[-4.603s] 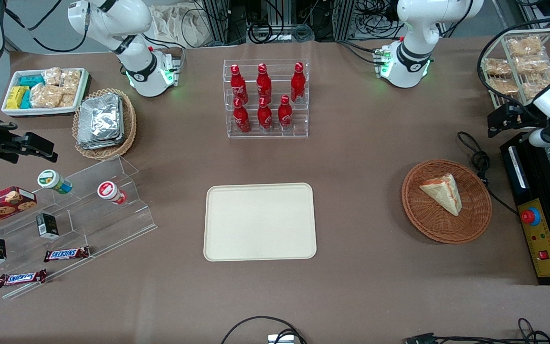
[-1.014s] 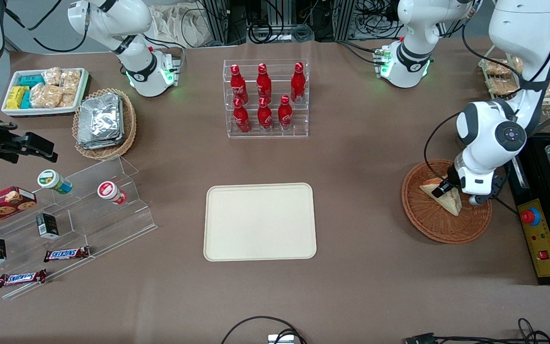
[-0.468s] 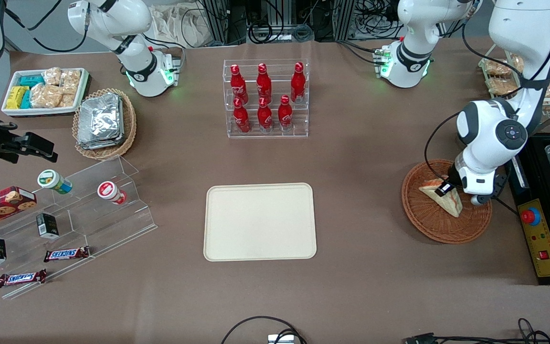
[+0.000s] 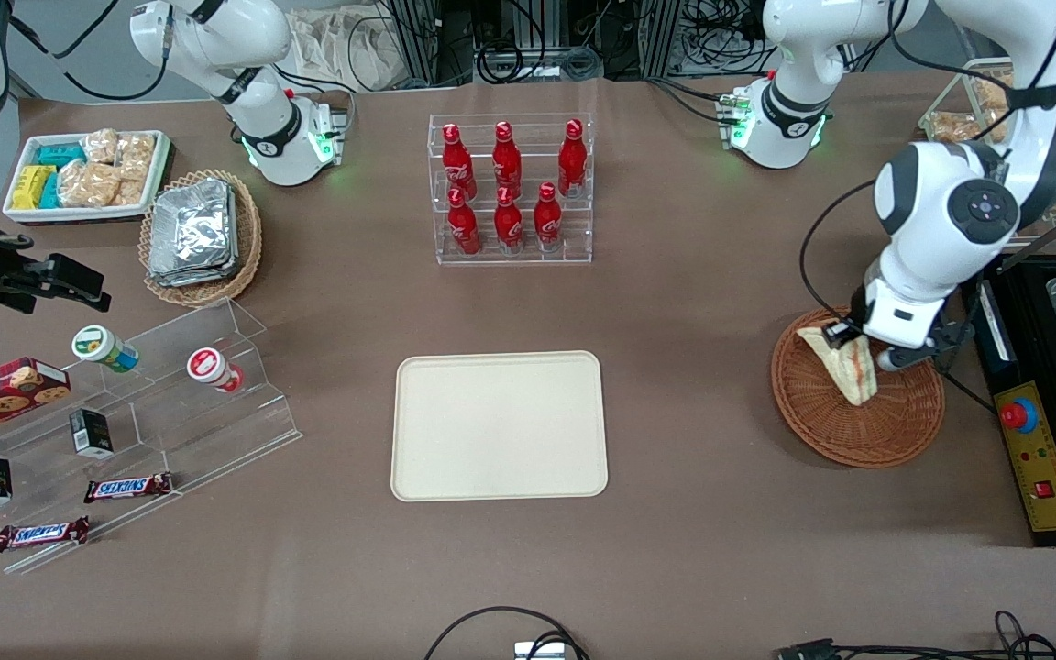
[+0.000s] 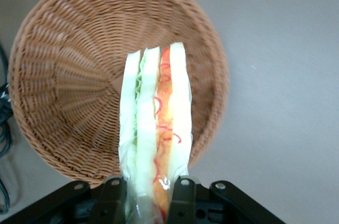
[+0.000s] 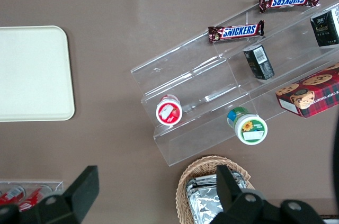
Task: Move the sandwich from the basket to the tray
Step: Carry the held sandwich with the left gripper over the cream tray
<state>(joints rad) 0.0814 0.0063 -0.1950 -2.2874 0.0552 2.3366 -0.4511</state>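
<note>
Pincer point(image 5: 145, 195) now pinching the sandwich point(image 4: 844, 362), which has lifted off the basket point(image 4: 895, 431) floor just below. Pick done; tray point(image 4: 499, 425) well off sideways, w/ carry next.

The hand point(image 4: 847, 341) holds the sandwich point(image 4: 849, 365) above the basket point(image 4: 821, 431), well apart from the tray point(image 4: 499, 425).

Red bottles point(image 4: 510, 188); chocolate bars point(image 4: 127, 488)
</note>
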